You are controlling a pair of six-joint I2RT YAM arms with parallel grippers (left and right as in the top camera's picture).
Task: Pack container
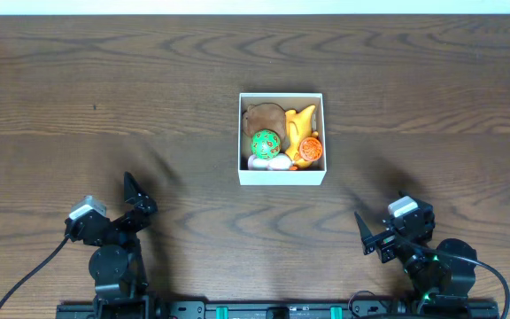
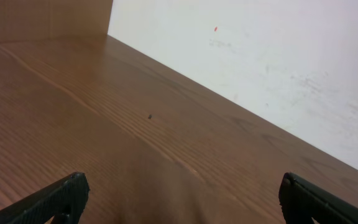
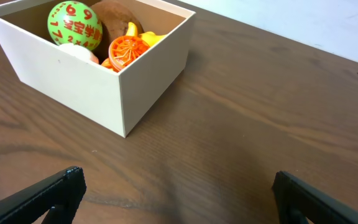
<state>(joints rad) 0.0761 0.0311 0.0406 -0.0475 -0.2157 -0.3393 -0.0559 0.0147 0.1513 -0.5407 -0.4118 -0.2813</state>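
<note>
White-walled container (image 1: pixel 282 177) sits mid-desk (image 1: pixel 104 89), toys (image 1: pixel 277 142) inside; you see none loose overhead. Left wrist: left claw (image 2: pixel 179 202) spread, empty. Right wrist: right claw (image 3: pixel 179 196) spread, empty, near the container; steer both clear of it.

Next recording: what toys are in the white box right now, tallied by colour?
Brown: 1, lumpy toy
Green: 1, numbered ball
Yellow: 1, banana-shaped toy
Orange: 1, ridged disc
White: 1, rounded piece
Total: 5 visible in the container; anything underneath is hidden.
</note>
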